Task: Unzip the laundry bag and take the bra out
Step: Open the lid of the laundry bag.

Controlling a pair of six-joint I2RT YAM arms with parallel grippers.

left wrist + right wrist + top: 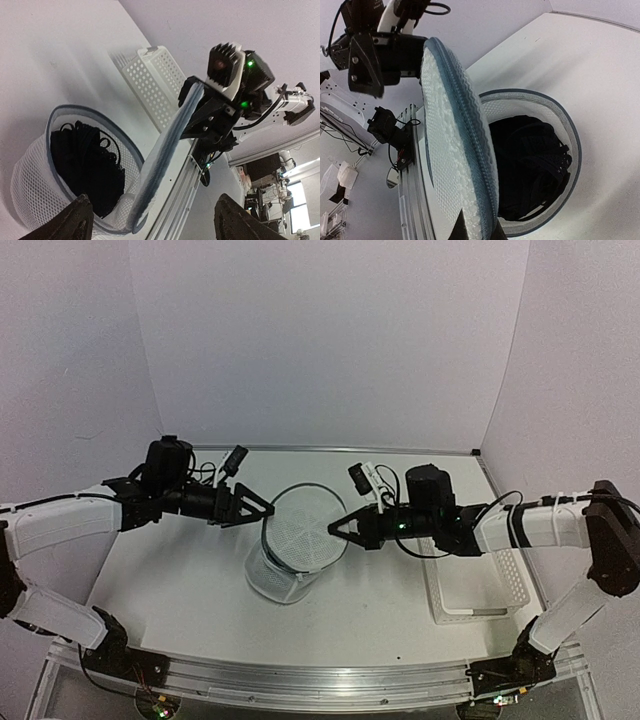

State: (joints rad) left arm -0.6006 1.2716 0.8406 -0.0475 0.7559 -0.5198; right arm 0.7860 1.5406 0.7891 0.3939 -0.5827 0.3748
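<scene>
The laundry bag [282, 575] stands upright mid-table, unzipped, its round mesh lid [305, 523] swung up on edge. My right gripper [334, 529] is shut on the lid's rim; in the right wrist view its fingertips [461, 231] pinch the zipper edge of the lid [451, 145]. The dark bra [532, 165] lies bunched inside the open bag, and it also shows in the left wrist view [82, 165]. My left gripper [266, 508] is open and empty just left of the lid, above the bag's rim; its fingers [75, 220] are spread wide.
A white perforated plastic basket [482, 585] stands at the right, under my right forearm, and it also shows in the left wrist view [152, 82]. The table's aluminium front rail [300, 680] runs in front of the bag.
</scene>
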